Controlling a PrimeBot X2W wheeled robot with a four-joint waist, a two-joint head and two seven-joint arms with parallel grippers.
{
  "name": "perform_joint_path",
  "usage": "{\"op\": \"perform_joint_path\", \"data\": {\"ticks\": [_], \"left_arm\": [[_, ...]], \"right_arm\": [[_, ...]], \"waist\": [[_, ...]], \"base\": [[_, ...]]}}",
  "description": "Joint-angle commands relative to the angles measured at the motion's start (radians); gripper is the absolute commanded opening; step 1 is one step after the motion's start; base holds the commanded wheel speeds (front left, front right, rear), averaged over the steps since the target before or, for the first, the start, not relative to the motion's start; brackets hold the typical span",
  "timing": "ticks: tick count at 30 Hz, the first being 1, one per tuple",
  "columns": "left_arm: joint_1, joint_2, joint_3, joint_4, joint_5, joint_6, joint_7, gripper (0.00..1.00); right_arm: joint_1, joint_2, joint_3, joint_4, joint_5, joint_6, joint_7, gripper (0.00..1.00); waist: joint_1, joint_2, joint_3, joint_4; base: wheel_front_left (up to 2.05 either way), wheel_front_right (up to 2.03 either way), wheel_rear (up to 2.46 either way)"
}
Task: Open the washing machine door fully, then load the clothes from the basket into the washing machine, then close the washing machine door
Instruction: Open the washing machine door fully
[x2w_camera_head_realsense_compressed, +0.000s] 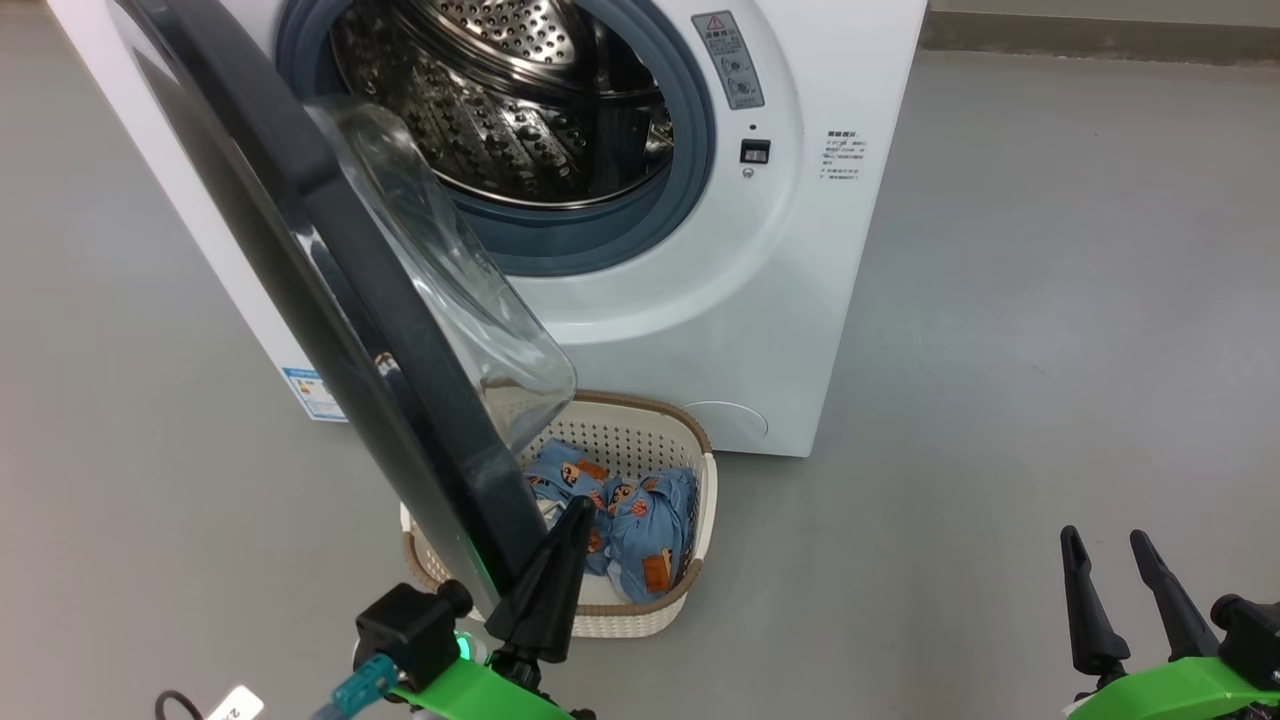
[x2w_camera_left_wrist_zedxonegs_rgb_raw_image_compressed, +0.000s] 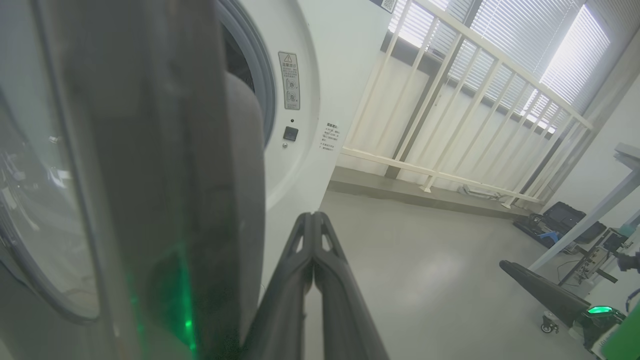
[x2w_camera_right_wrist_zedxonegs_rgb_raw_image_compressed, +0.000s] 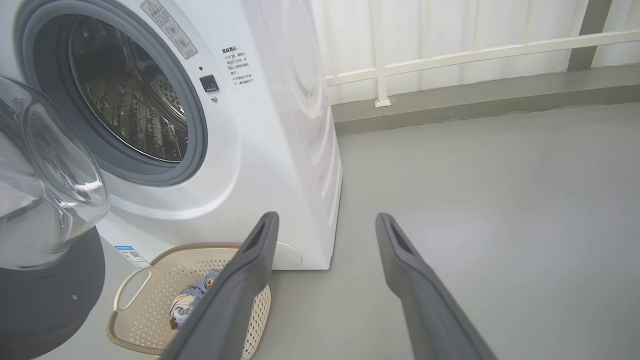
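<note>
The washing machine (x2w_camera_head_realsense_compressed: 800, 250) stands ahead with its steel drum (x2w_camera_head_realsense_compressed: 520, 110) exposed. The washing machine door (x2w_camera_head_realsense_compressed: 330, 300) is swung partway out toward me, its clear glass bulge (x2w_camera_head_realsense_compressed: 450, 290) facing the drum. My left gripper (x2w_camera_head_realsense_compressed: 575, 512) is shut with nothing in it, its fingers lying close along the inner side of the door's low edge (x2w_camera_left_wrist_zedxonegs_rgb_raw_image_compressed: 210, 225). Below the door sits the basket (x2w_camera_head_realsense_compressed: 650, 615) with the blue printed clothes (x2w_camera_head_realsense_compressed: 640, 530) in it. My right gripper (x2w_camera_head_realsense_compressed: 1105, 540) hangs open and empty over the floor to the right. The right wrist view has the basket (x2w_camera_right_wrist_zedxonegs_rgb_raw_image_compressed: 145, 300) and clothes (x2w_camera_right_wrist_zedxonegs_rgb_raw_image_compressed: 192, 300) partly behind a finger (x2w_camera_right_wrist_zedxonegs_rgb_raw_image_compressed: 240, 280).
Bare grey floor (x2w_camera_head_realsense_compressed: 1050, 350) spreads right of the machine. A white railing (x2w_camera_left_wrist_zedxonegs_rgb_raw_image_compressed: 465, 125) and a low kerb run behind it. Cases and equipment (x2w_camera_left_wrist_zedxonegs_rgb_raw_image_compressed: 565, 220) sit on the floor far right in the left wrist view.
</note>
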Motion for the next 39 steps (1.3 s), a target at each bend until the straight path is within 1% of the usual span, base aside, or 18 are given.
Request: {"op": "perform_joint_path", "data": {"ticks": [1,9,17,28,39], "left_arm": [[-0.039,-0.003,0.04,-0.015,-0.011,0.001,-0.013,0.0],[-0.033,-0.007,0.07,-0.001,-0.007,0.001,-0.013,0.0],[-0.029,-0.008,0.082,0.002,-0.002,0.001,-0.013,0.0],[0.004,-0.01,0.118,0.005,0.005,0.001,-0.013,0.0],[0.023,-0.014,0.126,0.012,0.021,0.001,-0.014,0.0]], "right_arm": [[-0.027,-0.02,0.025,-0.026,-0.018,0.005,-0.009,1.0],[-0.029,-0.02,0.023,-0.028,-0.018,0.005,-0.009,1.0],[-0.03,-0.02,0.02,-0.032,-0.02,0.005,-0.009,1.0],[-0.027,-0.026,0.026,-0.036,-0.019,0.005,-0.009,1.0],[-0.019,-0.034,0.027,-0.037,-0.016,0.005,-0.009,1.0]], "waist": [[0.0,0.0,0.0,0.001],[0.0,0.0,0.0,0.009],[0.0,0.0,0.002,0.035],[0.0,0.0,-0.013,0.104],[0.0,0.0,-0.02,0.192]], "base": [[0.0,0.0,0.0],[0.0,0.0,0.0],[0.0,0.0,0.0],[0.0,0.0,0.0],[0.0,0.0,0.0]]}}
